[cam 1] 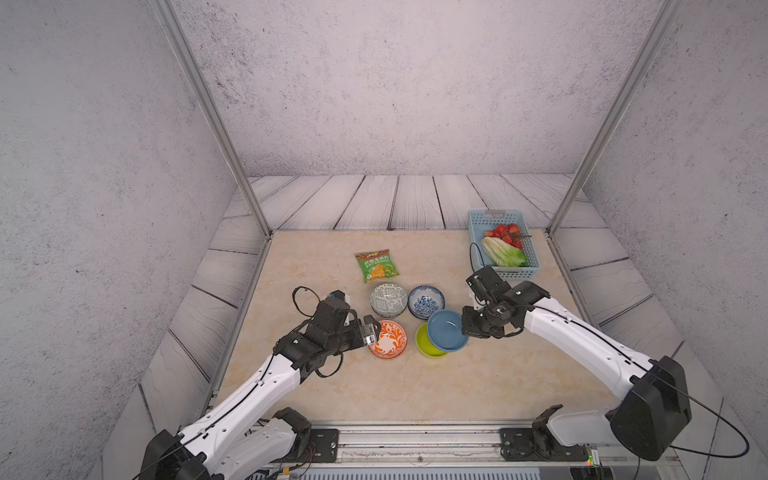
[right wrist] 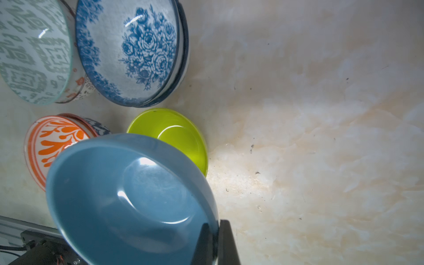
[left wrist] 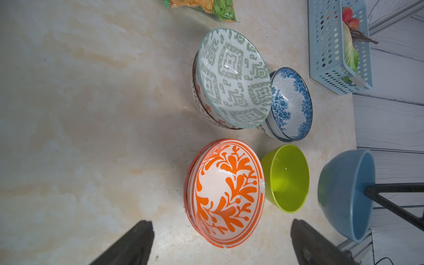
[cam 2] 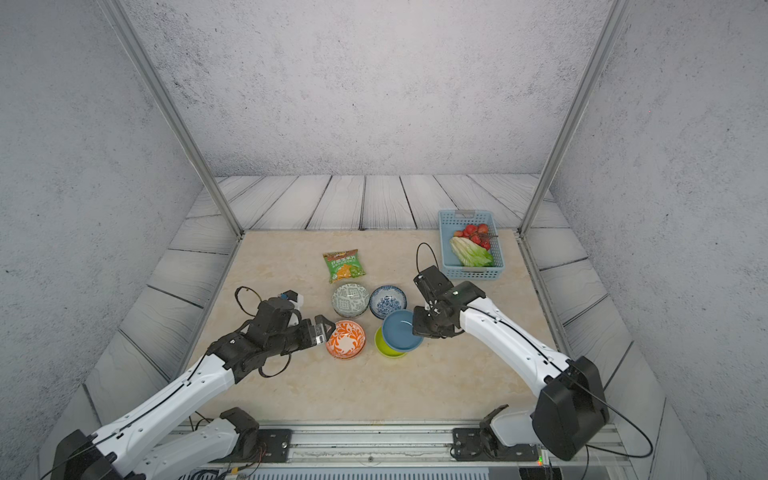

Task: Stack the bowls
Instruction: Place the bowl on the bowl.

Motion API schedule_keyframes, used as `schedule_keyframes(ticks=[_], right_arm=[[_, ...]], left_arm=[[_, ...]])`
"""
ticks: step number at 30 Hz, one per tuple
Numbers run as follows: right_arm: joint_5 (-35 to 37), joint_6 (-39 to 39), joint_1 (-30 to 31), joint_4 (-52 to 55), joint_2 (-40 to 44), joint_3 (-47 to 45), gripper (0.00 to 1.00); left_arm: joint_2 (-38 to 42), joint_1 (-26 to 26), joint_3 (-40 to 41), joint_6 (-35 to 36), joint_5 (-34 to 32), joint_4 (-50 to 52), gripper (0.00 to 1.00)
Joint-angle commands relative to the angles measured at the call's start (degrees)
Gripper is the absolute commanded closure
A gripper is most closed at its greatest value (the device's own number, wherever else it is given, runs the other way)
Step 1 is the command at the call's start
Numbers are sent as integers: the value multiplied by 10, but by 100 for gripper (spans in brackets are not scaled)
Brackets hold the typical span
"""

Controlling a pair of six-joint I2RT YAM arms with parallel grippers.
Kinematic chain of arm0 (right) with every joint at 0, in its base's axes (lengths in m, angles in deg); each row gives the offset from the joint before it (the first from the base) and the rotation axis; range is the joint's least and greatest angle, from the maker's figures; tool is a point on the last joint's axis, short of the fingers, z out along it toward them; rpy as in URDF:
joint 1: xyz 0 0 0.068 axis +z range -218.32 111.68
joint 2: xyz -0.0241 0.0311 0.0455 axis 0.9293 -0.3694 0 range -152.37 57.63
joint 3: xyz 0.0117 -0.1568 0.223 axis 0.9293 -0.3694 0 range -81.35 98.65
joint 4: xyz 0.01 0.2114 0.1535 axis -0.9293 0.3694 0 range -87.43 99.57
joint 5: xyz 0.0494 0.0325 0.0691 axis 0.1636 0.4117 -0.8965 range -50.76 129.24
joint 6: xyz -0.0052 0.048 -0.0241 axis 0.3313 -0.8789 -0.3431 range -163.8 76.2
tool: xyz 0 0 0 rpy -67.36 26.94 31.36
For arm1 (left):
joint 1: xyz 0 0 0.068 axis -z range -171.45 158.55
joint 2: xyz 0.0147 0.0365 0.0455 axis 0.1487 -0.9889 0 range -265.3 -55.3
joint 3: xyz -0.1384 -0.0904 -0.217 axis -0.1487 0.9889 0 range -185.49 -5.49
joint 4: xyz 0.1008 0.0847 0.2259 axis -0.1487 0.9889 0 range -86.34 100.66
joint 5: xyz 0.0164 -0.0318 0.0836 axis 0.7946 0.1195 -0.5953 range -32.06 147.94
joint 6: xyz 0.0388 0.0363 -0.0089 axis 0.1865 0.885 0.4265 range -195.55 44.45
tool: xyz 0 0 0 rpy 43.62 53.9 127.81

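Blue bowl: smooth, shiny, plain, w/ bright light spots. Lime-green bowl: smooth & glossy too. Orange-white bowl, grey pattern bowl & blue flower bowl: shiny glazed look, like china; grey one has a thin glassy rim. Bench: smooth, stone look w/ cream swirls, soft shine, some dust specks. Basket: light-blue plastic full of holes, matt. Snack bag: shiny crinkly plastic. Left tool & right tool: matt black, hard plastic look. Arms: smooth white plastic shells, black joints matt. Walls: rough grey, like concrete. Floor boards: grey wood look, matt. Frame posts: bare metal, dull shine.
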Motion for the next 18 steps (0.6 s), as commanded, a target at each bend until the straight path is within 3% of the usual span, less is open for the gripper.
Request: schedule_keyframes(ticks=[1, 18], right_arm=[[20, -16, 13, -9, -16, 14, 100], [38, -28, 34, -53, -81, 14, 100]], left_arm=[[12, -6, 0, 3, 2, -6, 0], [0, -12, 0, 7, 20, -17, 0]])
